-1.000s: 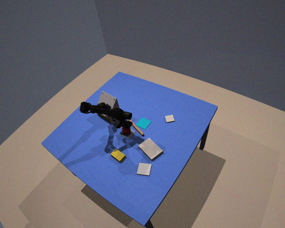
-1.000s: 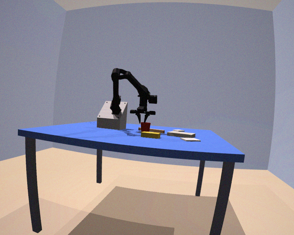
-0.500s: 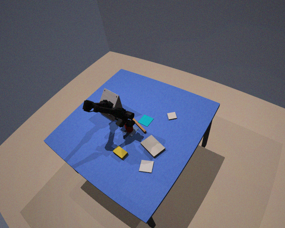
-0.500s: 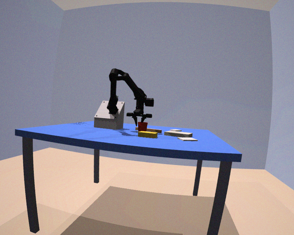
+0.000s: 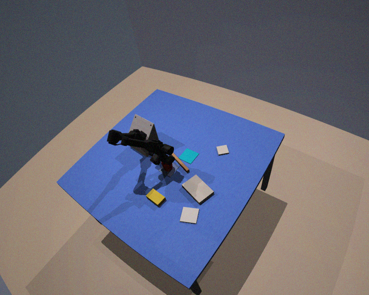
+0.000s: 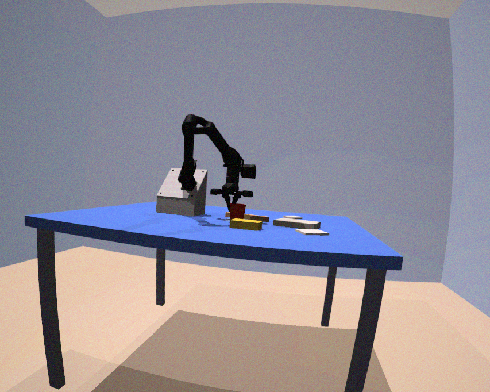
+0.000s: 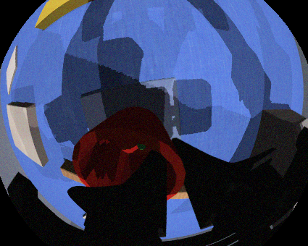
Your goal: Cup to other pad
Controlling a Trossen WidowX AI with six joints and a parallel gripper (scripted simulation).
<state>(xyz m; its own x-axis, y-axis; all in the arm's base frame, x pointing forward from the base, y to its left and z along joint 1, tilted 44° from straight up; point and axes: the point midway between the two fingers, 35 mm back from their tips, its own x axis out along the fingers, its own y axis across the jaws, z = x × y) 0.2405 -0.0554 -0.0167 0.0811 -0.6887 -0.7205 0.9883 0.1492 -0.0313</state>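
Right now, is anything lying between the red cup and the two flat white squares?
Yes. A wooden stick lies between the cup and the small white square. A thick grey slab sits partly toward the nearer white square. Both look low.

marbles inside cup (image 7: pixel 127 152) indistinct, pad under it mostly hidden
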